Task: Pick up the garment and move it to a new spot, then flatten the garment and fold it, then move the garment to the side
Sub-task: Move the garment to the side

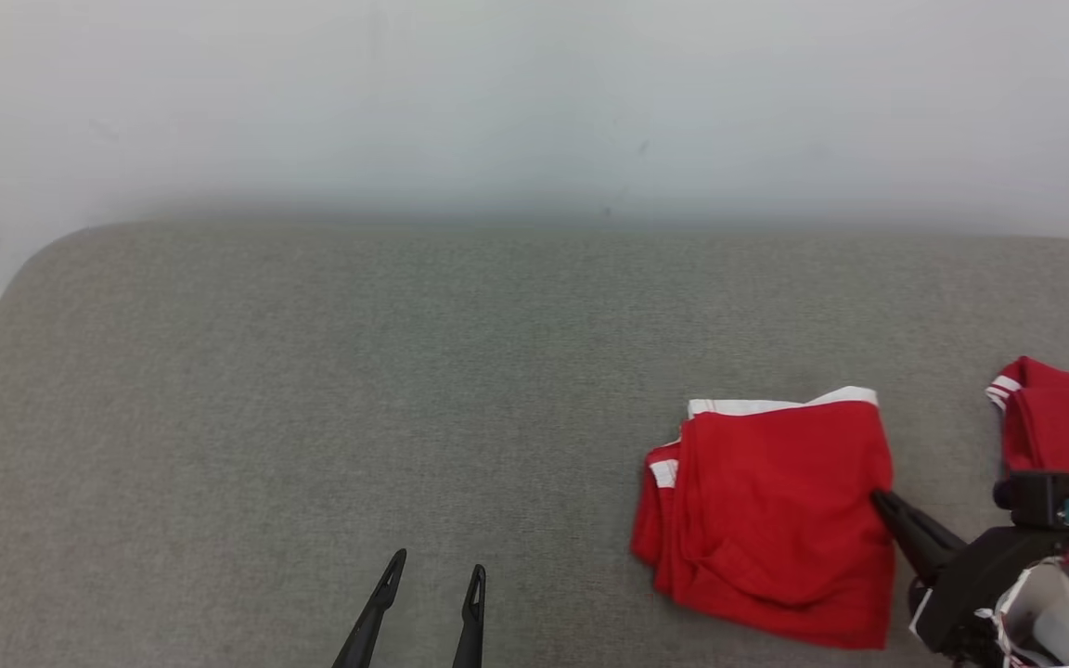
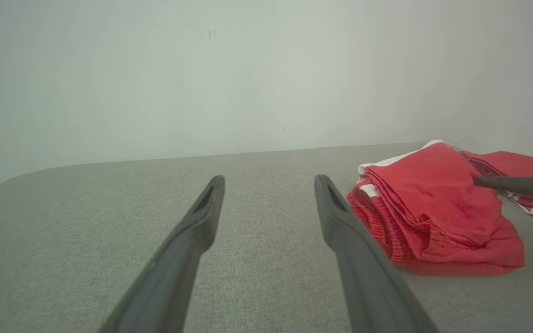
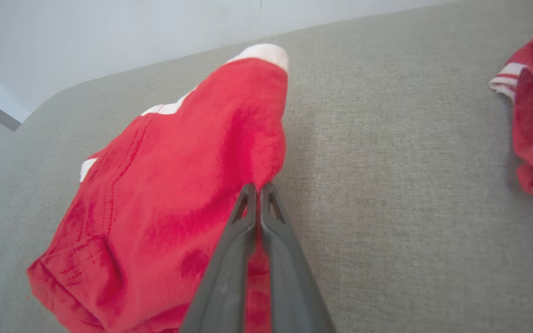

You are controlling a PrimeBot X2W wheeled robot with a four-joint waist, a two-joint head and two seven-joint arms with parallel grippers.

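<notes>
At four o'clock, right claw [image 1: 876, 499] grips the folded garment [image 1: 776, 520] by its edge; left claw [image 1: 437, 568] released; single-layer pinch could unravel folds.

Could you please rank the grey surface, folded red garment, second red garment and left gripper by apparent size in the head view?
1. grey surface
2. folded red garment
3. second red garment, cut off by the frame edge
4. left gripper, with just its thin fingers in frame

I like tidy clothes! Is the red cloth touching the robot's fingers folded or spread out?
Folded: the red garment lies in stacked layers with its edges doubled over, and its white trim peeks out at the far edge.
</notes>
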